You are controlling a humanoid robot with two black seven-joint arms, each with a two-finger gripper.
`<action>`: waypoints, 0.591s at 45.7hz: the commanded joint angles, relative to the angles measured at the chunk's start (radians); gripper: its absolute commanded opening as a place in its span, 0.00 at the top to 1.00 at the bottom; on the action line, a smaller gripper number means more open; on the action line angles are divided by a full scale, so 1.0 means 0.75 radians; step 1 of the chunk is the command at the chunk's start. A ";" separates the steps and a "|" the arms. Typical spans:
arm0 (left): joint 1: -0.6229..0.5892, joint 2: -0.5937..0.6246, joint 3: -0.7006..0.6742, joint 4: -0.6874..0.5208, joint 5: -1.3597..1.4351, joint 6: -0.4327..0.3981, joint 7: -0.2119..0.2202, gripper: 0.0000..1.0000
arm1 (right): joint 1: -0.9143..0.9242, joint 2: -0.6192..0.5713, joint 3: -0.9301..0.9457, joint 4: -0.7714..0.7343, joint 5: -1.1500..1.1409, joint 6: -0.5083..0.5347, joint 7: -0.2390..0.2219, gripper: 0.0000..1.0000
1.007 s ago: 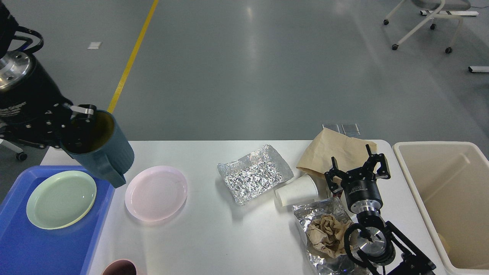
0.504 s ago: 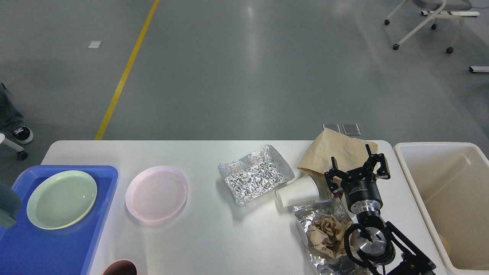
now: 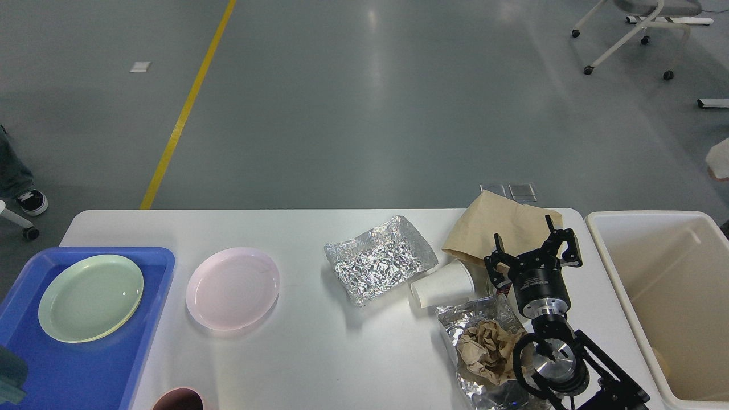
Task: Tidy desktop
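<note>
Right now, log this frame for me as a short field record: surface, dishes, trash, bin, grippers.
surface: white desktop
dishes: green plate on blue tray; pink plate on desktop
trash: foil tray, paper cup on its side, brown paper bag, crumpled paper on foil
bin: cream plastic bin, right of desktop
right gripper: open, empty
left gripper: not in view

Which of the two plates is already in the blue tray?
The green plate, inside the blue tray. The pink plate sits directly on the desktop beside it.
</note>
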 commanded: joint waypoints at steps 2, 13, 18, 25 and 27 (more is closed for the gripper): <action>0.082 -0.043 -0.060 0.149 0.000 0.004 -0.002 0.98 | 0.000 0.000 0.000 0.000 0.000 0.002 0.000 0.00; 0.176 -0.078 -0.073 0.190 -0.017 0.045 -0.004 0.98 | 0.000 0.000 0.000 0.000 0.000 0.002 0.000 0.00; 0.264 -0.078 -0.120 0.192 -0.013 0.094 -0.004 0.97 | 0.000 0.000 0.000 0.000 0.000 0.002 0.000 0.00; 0.307 -0.057 -0.148 0.196 -0.019 0.098 -0.004 0.97 | 0.000 0.000 0.000 0.000 0.000 0.002 0.000 0.00; 0.307 -0.059 -0.150 0.203 -0.019 0.098 -0.004 0.97 | 0.000 0.000 0.000 0.000 0.000 0.002 -0.002 0.00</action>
